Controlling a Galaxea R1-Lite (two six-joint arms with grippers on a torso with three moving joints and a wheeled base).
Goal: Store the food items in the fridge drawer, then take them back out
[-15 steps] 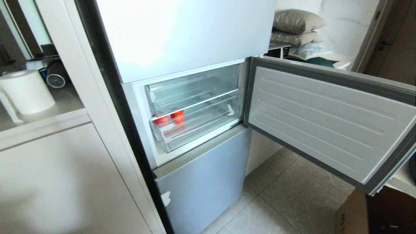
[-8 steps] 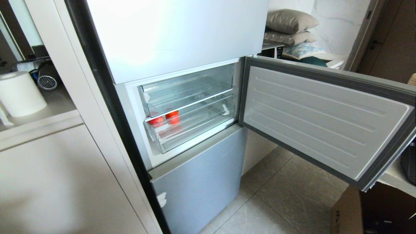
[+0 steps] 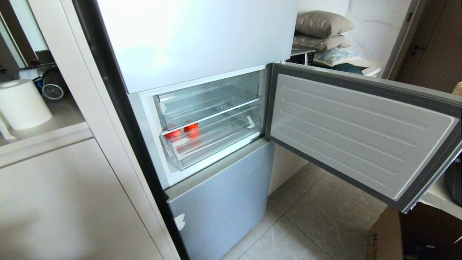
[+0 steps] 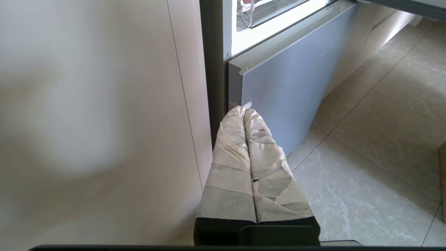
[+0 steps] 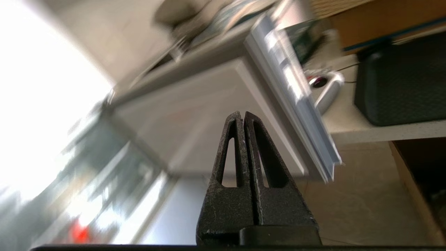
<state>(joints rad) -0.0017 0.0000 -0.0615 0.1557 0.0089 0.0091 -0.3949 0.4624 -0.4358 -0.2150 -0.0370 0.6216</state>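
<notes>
Room: tiled floor point(image 3: 317, 216), pale cabinet on the left, fridge with its middle door point(image 3: 361, 133) swung open to the right.
Head view: two red food items point(image 3: 183, 131) lie at the left end of the fridge drawer point(image 3: 213, 144), under the upper drawer point(image 3: 207, 99); a paper roll point(image 3: 22, 104) stands on the bench; no arm visible.
Left wrist view: left gripper point(image 4: 244, 111), taped fingers pressed together, empty, low beside the grey lower door point(image 4: 285, 87).
Right wrist view: right gripper point(image 5: 242, 114), fingers closed on nothing, facing the open door's underside; view blurred.

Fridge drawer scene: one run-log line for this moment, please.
fridge door: open | fridge drawer: closed, food items inside | left end effector: shut, empty | right end effector: shut, empty
</notes>
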